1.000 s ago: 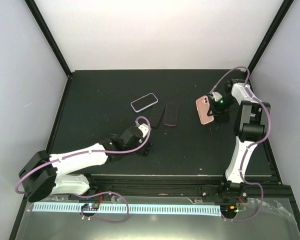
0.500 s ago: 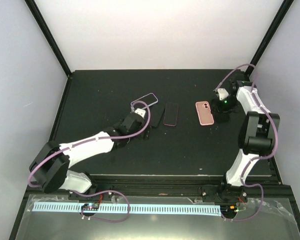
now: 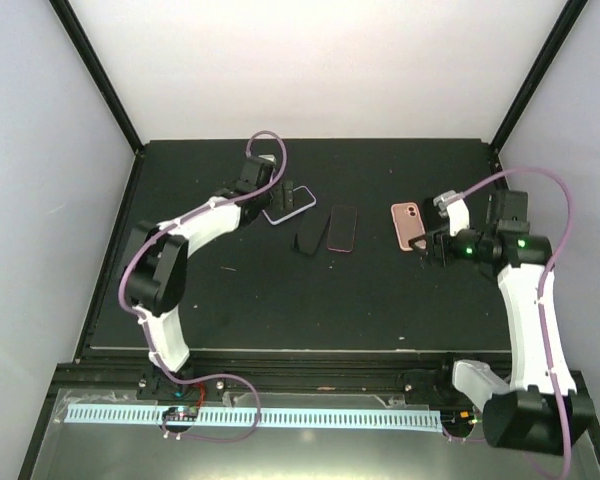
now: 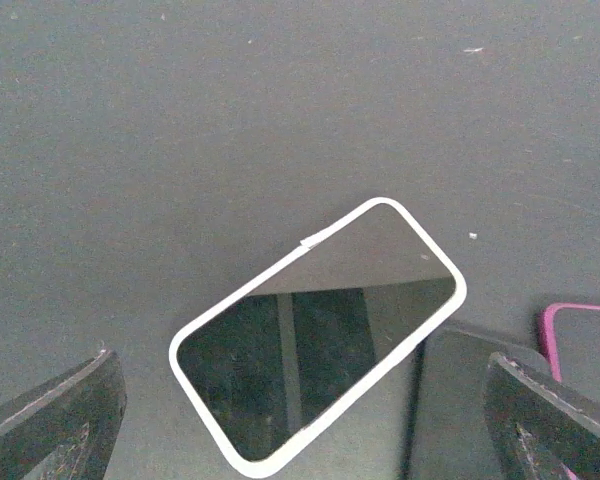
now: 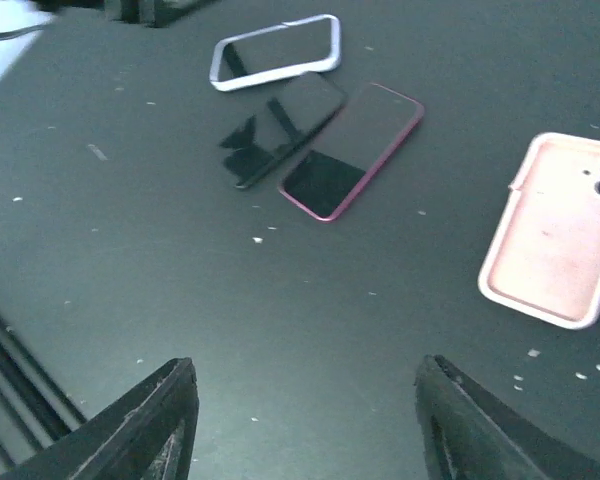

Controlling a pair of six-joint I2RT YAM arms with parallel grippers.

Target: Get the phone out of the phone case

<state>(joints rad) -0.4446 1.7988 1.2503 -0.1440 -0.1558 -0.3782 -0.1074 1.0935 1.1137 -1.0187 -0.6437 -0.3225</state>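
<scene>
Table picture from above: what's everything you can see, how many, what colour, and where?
table: one, black, under everything
white-rimmed phone: one, dark screen, left end of the row
black phone: one, black, beside the white-rimmed phone
pink-rimmed phone: one, dark screen, middle
pink phone case: one, pale pink, back up, right
left gripper: one, black fingers, open over the white-rimmed phone
right gripper: one, black fingers, open, empty

Overhead view wide — wrist views lower, sharing white-rimmed phone [image 3: 288,203].
</scene>
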